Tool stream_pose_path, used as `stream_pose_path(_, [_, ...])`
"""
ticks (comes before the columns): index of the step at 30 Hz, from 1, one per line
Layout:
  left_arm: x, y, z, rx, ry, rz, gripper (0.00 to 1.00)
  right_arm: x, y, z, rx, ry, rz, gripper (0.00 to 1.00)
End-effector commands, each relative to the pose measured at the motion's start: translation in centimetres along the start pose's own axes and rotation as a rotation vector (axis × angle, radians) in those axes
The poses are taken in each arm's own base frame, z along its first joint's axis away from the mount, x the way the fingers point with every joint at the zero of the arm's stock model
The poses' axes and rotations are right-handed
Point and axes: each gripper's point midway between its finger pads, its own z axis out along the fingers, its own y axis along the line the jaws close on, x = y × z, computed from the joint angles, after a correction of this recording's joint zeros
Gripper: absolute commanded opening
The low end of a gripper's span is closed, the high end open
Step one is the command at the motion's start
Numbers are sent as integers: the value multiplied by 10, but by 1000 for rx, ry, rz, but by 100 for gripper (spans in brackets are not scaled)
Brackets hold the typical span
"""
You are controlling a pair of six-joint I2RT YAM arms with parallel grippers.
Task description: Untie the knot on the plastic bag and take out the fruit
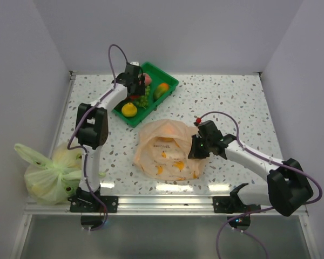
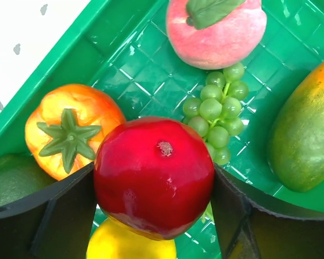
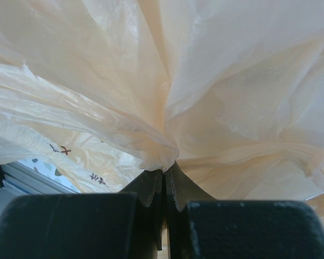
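left jaws grip the glossy red round toy fruit (image 2: 154, 175) over the green plastic tray (image 2: 124, 38); lower it into a bare gap before you release. right jaws, closed, pinch the crinkly pale orange plastic bag (image 1: 167, 151) on the counter (image 1: 232, 102).

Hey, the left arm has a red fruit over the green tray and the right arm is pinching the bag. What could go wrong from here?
1. The red fruit sits between the left jaws just behind the yellow fruit. Released here, it may bump that and roll into the grapes or toward the green tray wall.
2. The right jaws pinch only a thin fold of the plastic bag. Pulling could tear the film or let it slip.
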Motion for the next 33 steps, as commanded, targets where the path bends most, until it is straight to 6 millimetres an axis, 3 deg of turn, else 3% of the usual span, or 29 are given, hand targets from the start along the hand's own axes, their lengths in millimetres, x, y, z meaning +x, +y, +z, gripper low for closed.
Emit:
stream_pose_path(1, [-47,15,-42,-24,-135,-58,82,-11,8,-8,-20,-30,-21,0])
stream_pose_path(2, [-53,13,-50,-12,-159,-69,91,-11,7,-8,-19,-33,-22,0])
stream_pose_path(5, [-62,7,-79,13,-197,-82,100,-13,5,-12,-6,-47,-28,0])
stream_pose_path(8, [-67,-1,-110,52,-228,-85,100,-15,4,-16,3,-59,-33,0])
stream_pose_path(9, [-58,-10,-116,66,-218,-70,100,-16,5,-18,0,-66,-35,0])
stream_pose_path(10, [-65,-13,-137,85,-250,-74,100,-16,5,-19,3,-70,-36,0])
stream_pose_path(11, [-63,-18,-147,97,-257,-73,100,-17,4,-21,6,-76,-34,0])
stream_pose_path(12, [-48,-28,-153,114,-240,-52,100,-19,6,-23,4,-87,-36,0])
stream_pose_path(13, [-52,-31,-174,133,-271,-54,100,-20,6,-24,3,-91,-37,0])
stream_pose_path(14, [-46,-35,-183,141,-270,-55,100,-21,7,-25,2,-96,-36,0])
stream_pose_path(15, [-29,-45,-189,158,-249,-36,100,-22,7,-26,2,-98,-36,0])
stream_pose_path(17, [-20,-50,-213,201,-252,-49,100,-24,8,-27,1,-108,-36,0])
stream_pose_path(20, [12,-60,-238,254,-215,-46,100,-26,9,-28,-3,-111,-37,0])
stream_pose_path(24, [63,-77,-270,338,-158,-18,99,-29,12,-29,-7,-119,-38,0])
stream_pose_path(28, [109,-92,-288,393,-94,-20,99,-30,14,-29,-14,-120,-40,0])
stream_pose_path(30, [136,-101,-292,416,-58,2,99,-31,14,-29,-17,-122,-38,0])
stream_pose_path(33, [161,-116,-290,435,-20,17,98,-30,15,-27,-22,-112,-28,0])
